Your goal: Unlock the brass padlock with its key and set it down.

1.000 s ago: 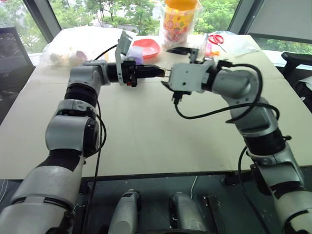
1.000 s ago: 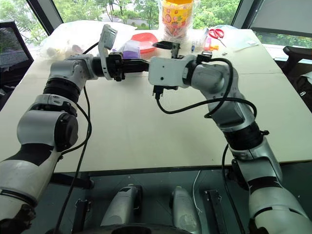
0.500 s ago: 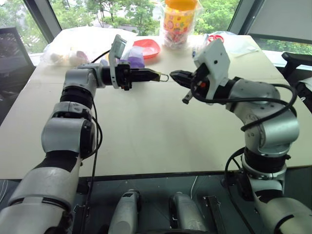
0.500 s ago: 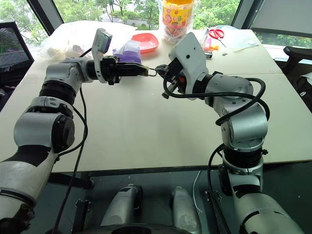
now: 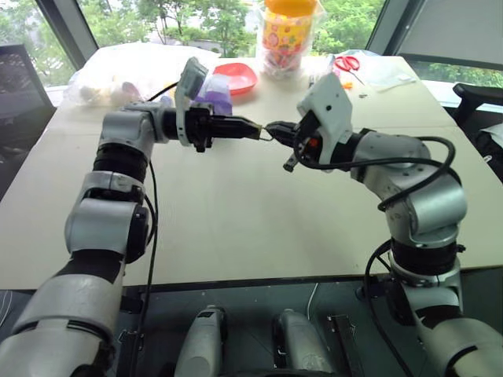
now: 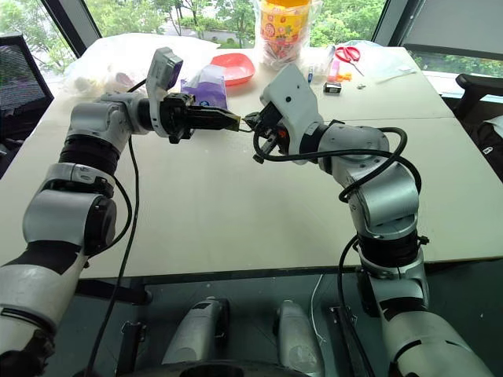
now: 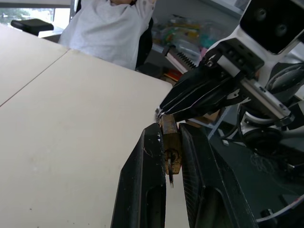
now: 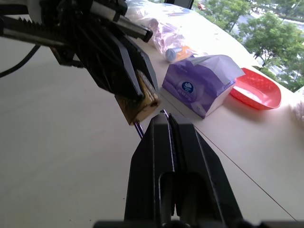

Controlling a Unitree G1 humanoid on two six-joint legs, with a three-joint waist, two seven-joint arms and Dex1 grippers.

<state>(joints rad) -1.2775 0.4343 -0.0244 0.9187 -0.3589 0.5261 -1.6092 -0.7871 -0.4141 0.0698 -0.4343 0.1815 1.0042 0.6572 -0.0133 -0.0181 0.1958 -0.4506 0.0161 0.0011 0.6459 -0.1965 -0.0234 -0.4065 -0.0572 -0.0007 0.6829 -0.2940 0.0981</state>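
Midair, left claw point(image 7: 171, 142) pinching brass padlock point(image 7: 170, 148), right claw point(image 8: 167, 124) closed beside it

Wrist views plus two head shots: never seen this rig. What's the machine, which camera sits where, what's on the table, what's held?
It is a humanoid robot with two arms, each ending in a black two-fingered gripper. The two wide pictures come from its head, looking down. The two close ones come from a camera on each wrist. The left gripper pinches a small yellow-gold brass padlock. The right gripper is shut, its tips at the padlock's far end; what they pinch is unclear. At the far side of the pale table are a red plastic bowl, a purple tissue pack, red-handled scissors and a colourful yellow-lidded jar.
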